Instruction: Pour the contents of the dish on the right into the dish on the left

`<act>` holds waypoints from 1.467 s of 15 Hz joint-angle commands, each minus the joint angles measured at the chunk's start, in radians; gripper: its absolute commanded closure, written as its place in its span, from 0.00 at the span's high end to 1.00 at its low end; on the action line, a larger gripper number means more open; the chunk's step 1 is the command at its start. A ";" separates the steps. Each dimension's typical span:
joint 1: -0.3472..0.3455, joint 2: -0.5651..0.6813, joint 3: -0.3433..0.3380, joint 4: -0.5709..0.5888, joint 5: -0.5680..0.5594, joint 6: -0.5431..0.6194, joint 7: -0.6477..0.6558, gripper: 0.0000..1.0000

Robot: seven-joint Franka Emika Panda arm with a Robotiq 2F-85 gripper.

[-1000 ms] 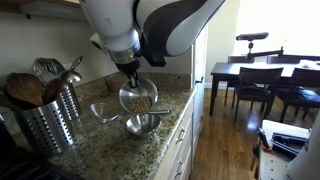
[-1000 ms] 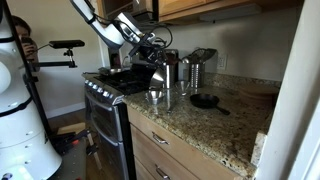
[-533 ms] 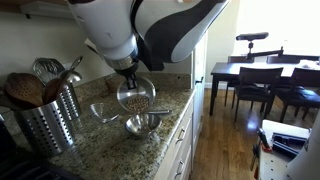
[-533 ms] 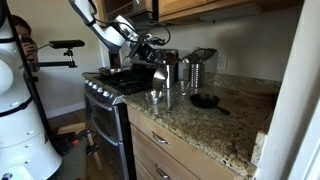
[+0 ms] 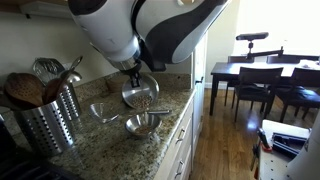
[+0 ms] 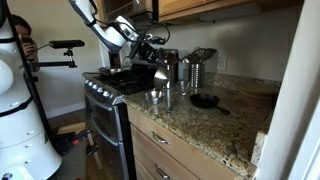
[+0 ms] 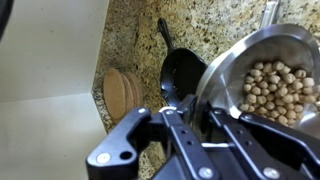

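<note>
My gripper (image 5: 133, 72) is shut on the rim of a metal dish (image 5: 140, 95) and holds it tilted above the granite counter. The dish holds round tan chickpeas, which show clearly in the wrist view (image 7: 270, 82). Right below it a second metal dish (image 5: 143, 124) stands on the counter with some brownish contents in it. In an exterior view the held dish (image 6: 160, 75) hangs over the lower dish (image 6: 157, 96). In the wrist view my fingers (image 7: 200, 100) clamp the dish's edge.
A clear glass bowl (image 5: 103, 112) stands beside the lower dish. A metal utensil holder (image 5: 45, 118) with wooden spoons stands close by. A small black pan (image 6: 204, 100) and metal canisters (image 6: 198, 68) stand further along the counter. The stove (image 6: 110, 85) adjoins the counter edge.
The held dish keeps about the same tilt: its opening looks about as round as before. It hangs over the same spot above the lower dish.
</note>
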 commanded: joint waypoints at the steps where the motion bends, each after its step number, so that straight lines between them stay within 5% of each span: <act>1: 0.012 -0.001 -0.003 -0.005 -0.044 -0.052 0.065 0.07; 22: 0.037 -0.005 0.028 -0.019 -0.053 -0.128 0.072 0.07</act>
